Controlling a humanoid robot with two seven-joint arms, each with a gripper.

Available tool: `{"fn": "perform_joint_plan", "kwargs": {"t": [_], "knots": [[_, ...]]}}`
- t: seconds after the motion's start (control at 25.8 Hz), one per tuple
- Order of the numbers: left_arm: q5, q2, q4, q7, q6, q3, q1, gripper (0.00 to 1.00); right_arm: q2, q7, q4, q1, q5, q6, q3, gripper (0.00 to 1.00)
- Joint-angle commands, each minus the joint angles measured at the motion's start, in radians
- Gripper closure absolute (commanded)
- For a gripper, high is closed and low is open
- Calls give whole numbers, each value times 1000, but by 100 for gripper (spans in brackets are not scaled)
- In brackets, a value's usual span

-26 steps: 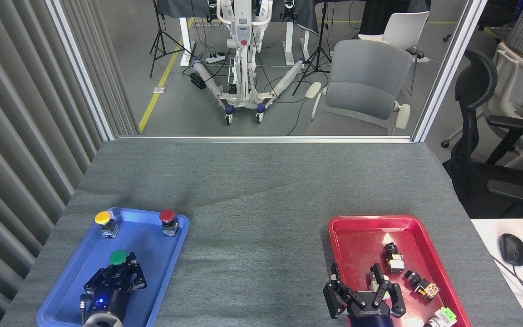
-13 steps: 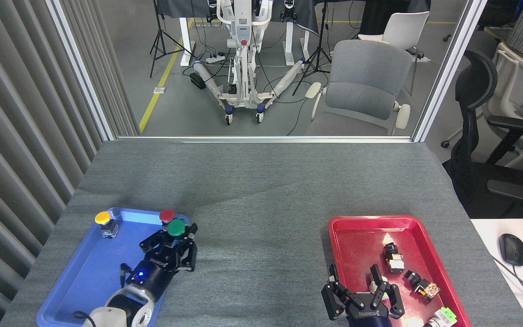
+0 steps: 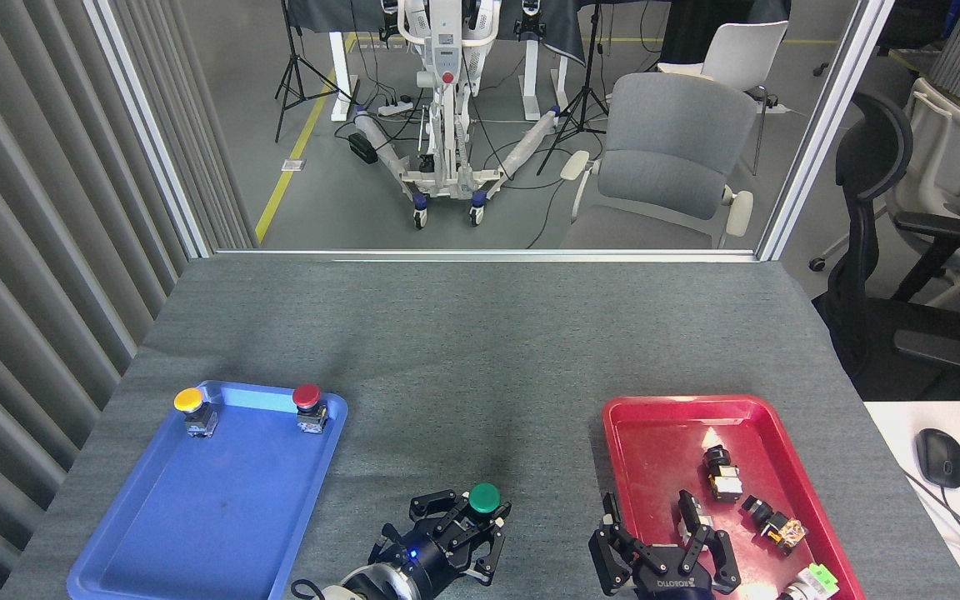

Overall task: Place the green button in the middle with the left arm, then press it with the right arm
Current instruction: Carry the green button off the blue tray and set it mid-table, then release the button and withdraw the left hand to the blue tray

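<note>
Green button (image 3: 484,497) now out of the blue tray (image 3: 197,517) and carried right, over the bare grey cloth of the desk (image 3: 463,350), between the two trays and near the front edge. A second ago still low in the blue tray; half a second ago up beside the red button (image 3: 307,396); now well clear of both that and the yellow button (image 3: 188,400), which remain at the tray's far edge, unmoved. Left hand (image 3: 457,527) clamped on the green button's base, fingers wrapped beneath the cap, cap upright and facing up. Hard to tell whether the base already touches the cloth or hangs just above it. Judged: transfer nearly complete, since the spot lies roughly midway between blue tray and red tray (image 3: 730,492), though quite near; release and withdrawal of the left hand not yet done. Right hand (image 3: 663,554) spread open, empty, low over the near end of the red tray, above small parts lying there, almost unmoved across the three moments. Pressing likely to call for that hand to travel left to the cap once the left fingers clear it; risk of tipping the small base if release comes before it sits flat.
</note>
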State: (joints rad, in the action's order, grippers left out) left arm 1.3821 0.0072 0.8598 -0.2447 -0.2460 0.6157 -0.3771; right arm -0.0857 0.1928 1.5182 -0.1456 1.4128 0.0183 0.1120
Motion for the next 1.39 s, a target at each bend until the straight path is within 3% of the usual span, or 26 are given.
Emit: {"fn": "perform_joint_plan", "kwargs": {"t": [0.0, 0.12, 0.15, 0.19, 0.23, 0.39, 0.7, 0.93, 1.08, 1.2, 1.36], "knots": [[6, -6, -2, -2, 68, 4, 24, 100, 0, 7, -1, -2, -2, -3, -2, 0], [2, -6, 2, -2, 85, 4, 26, 96, 1, 8, -1, 0, -8, -3, -5, 0], [2, -9, 4, -4, 83, 2, 26, 65, 1, 8, -1, 0, -8, -3, -3, 0], [0, -9, 7, -5, 93, 2, 26, 5, 3, 8, -3, 0, -8, -3, -3, 0], [0, -15, 11, -8, 88, 1, 30, 0, 3, 7, -4, 0, -8, -3, -3, 0], [-2, -12, 56, -10, 88, -1, 50, 0, 3, 0, -7, 0, -9, -1, -8, 0], [-9, 33, 340, -2, 86, -111, 178, 0, 3, -1, -13, 3, -11, -3, -5, 0], [-34, 139, 665, 7, 103, -442, 442, 0, 4, -3, -20, 8, -9, -3, 3, 0], [-37, 191, 686, 5, 93, -626, 495, 0, 4, -3, -20, 6, -9, -3, 3, 2], [-40, 194, 640, 7, 80, -731, 503, 0, 11, -3, -20, 8, -9, -1, 6, 5], [-40, 186, 602, 7, 80, -775, 488, 0, 29, -3, -20, 9, -8, -1, 23, 12]]}}
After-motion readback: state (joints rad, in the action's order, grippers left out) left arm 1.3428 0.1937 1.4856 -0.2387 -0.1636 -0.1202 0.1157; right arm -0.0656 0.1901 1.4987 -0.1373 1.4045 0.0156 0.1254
